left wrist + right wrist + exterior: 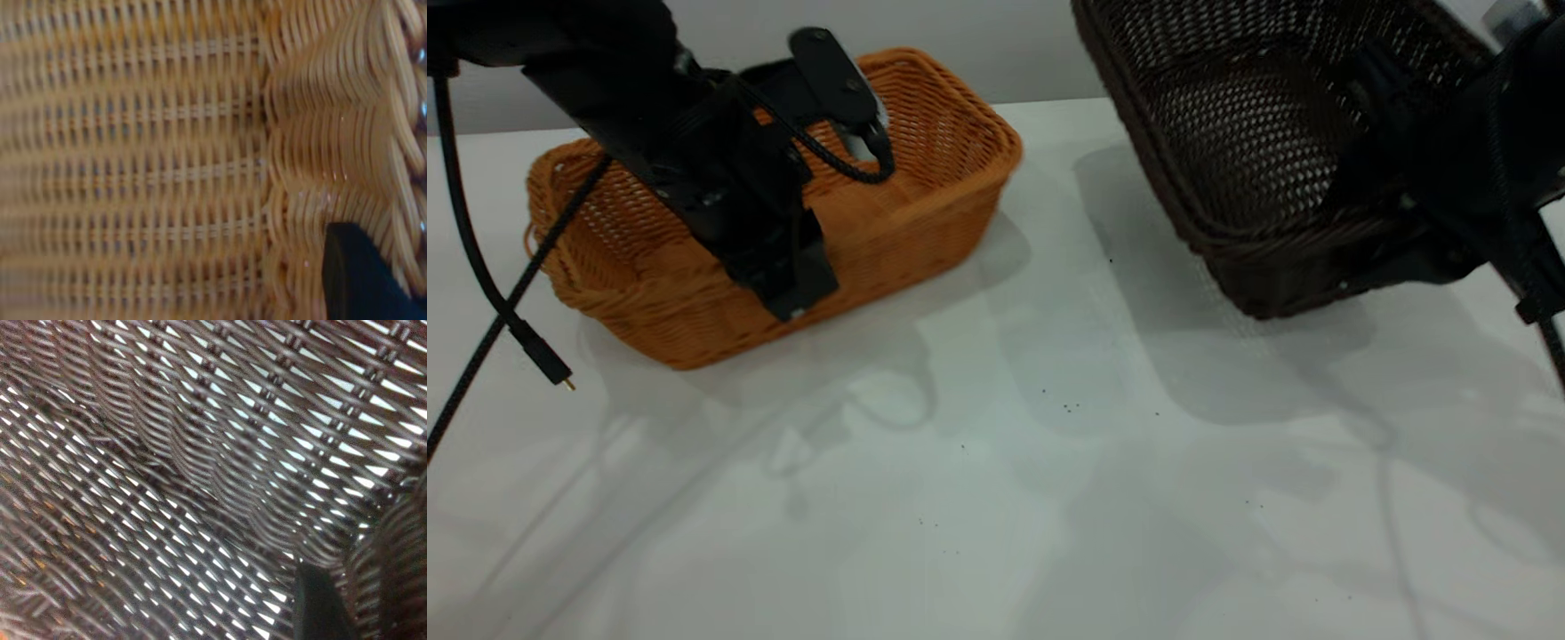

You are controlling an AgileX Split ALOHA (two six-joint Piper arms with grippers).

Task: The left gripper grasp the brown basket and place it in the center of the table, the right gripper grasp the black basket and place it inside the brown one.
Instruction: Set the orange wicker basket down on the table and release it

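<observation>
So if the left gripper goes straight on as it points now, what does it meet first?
Probably the brown basket itself: the left gripper is at its near wall, and its wrist view is filled with weave.

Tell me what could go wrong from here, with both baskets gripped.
The black basket hangs tilted off the table, held by the right gripper at one wall; it may swing or slip. The left gripper pinches only the brown basket wall, so it could tip. A loose cable plug dangles nearby and might snag.

Orange-tan woven brown basket point(925, 222), white table point(996, 498)
</observation>
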